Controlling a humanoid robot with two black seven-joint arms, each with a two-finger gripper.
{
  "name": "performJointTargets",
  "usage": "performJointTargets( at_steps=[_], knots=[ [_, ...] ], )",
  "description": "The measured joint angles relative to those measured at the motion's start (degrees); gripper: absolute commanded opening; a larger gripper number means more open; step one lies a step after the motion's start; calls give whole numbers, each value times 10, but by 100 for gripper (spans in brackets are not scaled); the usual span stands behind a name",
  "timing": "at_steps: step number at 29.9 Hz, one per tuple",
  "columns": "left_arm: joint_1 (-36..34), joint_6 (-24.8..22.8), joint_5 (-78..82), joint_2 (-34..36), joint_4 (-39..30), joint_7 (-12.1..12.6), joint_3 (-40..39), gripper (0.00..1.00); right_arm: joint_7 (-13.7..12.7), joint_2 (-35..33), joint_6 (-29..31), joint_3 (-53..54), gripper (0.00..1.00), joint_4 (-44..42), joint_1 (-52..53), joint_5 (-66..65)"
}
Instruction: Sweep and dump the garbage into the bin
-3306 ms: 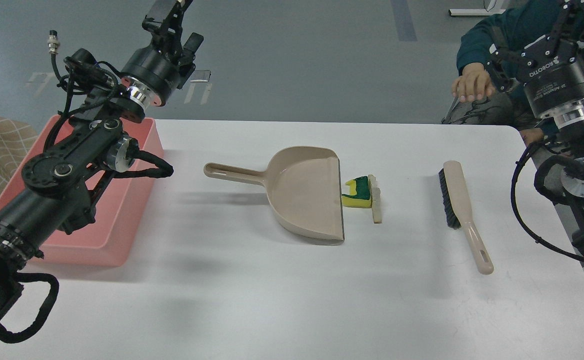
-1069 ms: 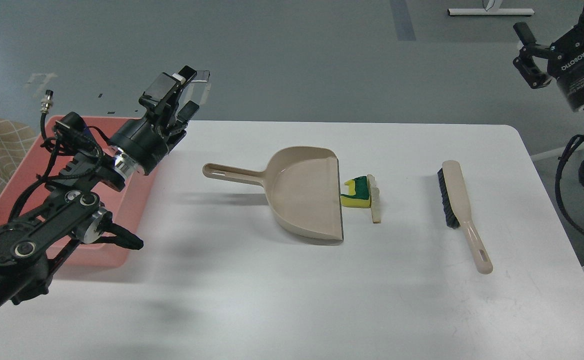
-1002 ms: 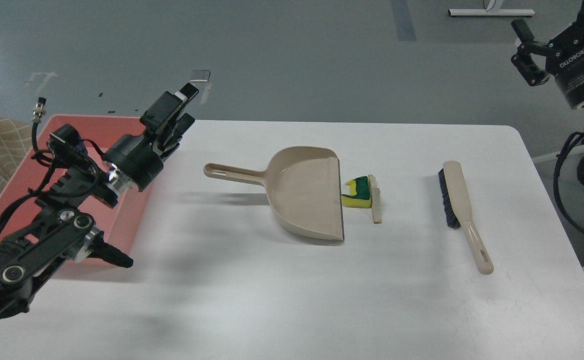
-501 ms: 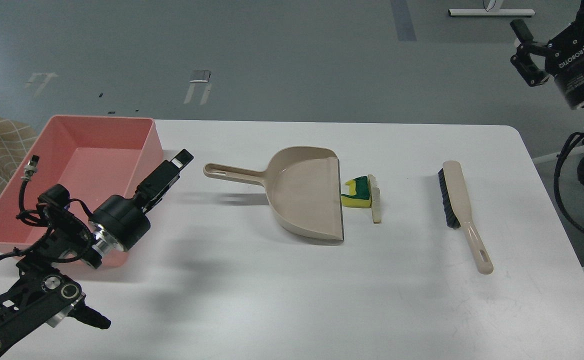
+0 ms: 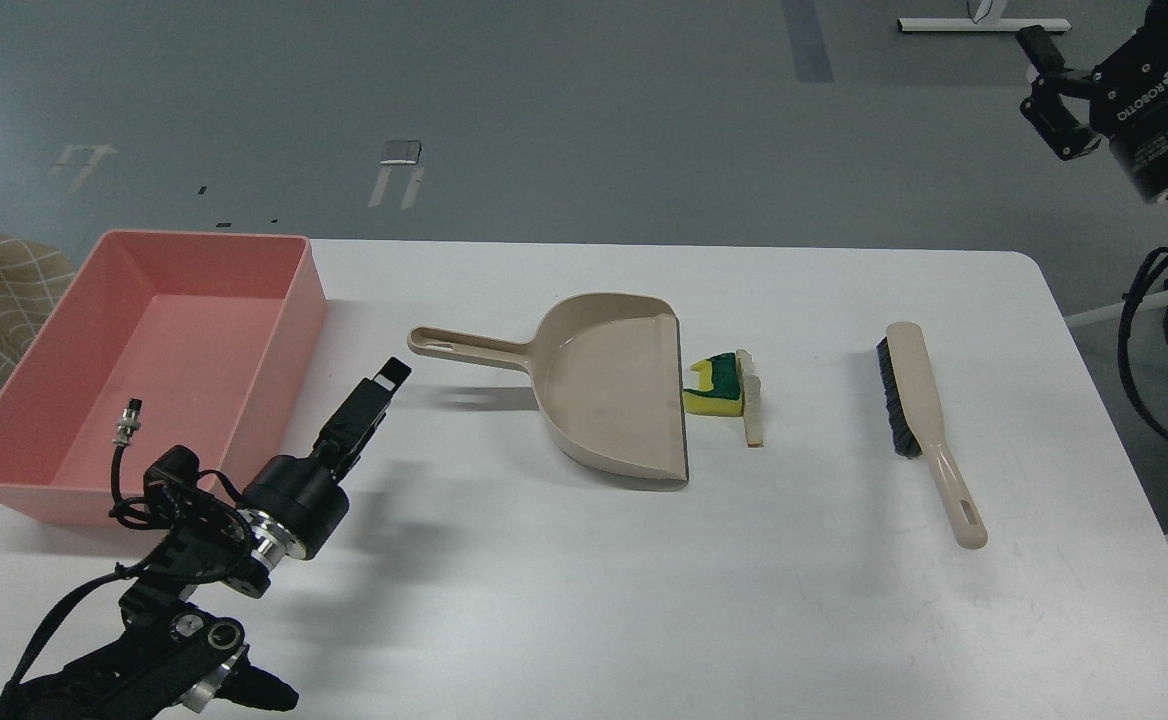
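Moved: since the earlier pictures the left arm has dropped low and pulled back to the near left corner, clear of the pink bin; the right arm has stayed high at the far right.
Left end effector: nearest to me, low over the white surface. It points at the dustpan handle but does not touch it. It holds nothing. Its fingers look close together, seen edge-on, so I cannot tell how far open it is.
Count: one bin, one dustpan, one brush, one sponge piece, one stick, two arms.
Brush: beige with black bristles, lying flat on the right side of the surface, well apart from the rest.
Dustpan: beige, flat in the middle, handle pointing left, open edge facing right.
Sponge piece: yellow with a dark green top, just beside the dustpan's open edge.
Stick: thin and pale, touching the right side of the sponge piece.
Bin: pink tub at the left edge of the surface, well apart from the garbage.
Right end effector: far away, up in the top right corner, off the surface. It holds nothing. Part of it is cut off, so I cannot tell if its fingers are apart or together.
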Motion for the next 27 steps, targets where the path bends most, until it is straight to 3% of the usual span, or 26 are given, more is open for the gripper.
performJointTargets(
  at_steps=[13,27],
  knots=[
    [-33,24,-2,-76,90,-3,-1,98,-42,15,-34,-8,100,1,31,0],
    [-98,44,-7,-136,150,-5,-1,98,-45,47,-33,-31,100,1,40,0]
  ],
)
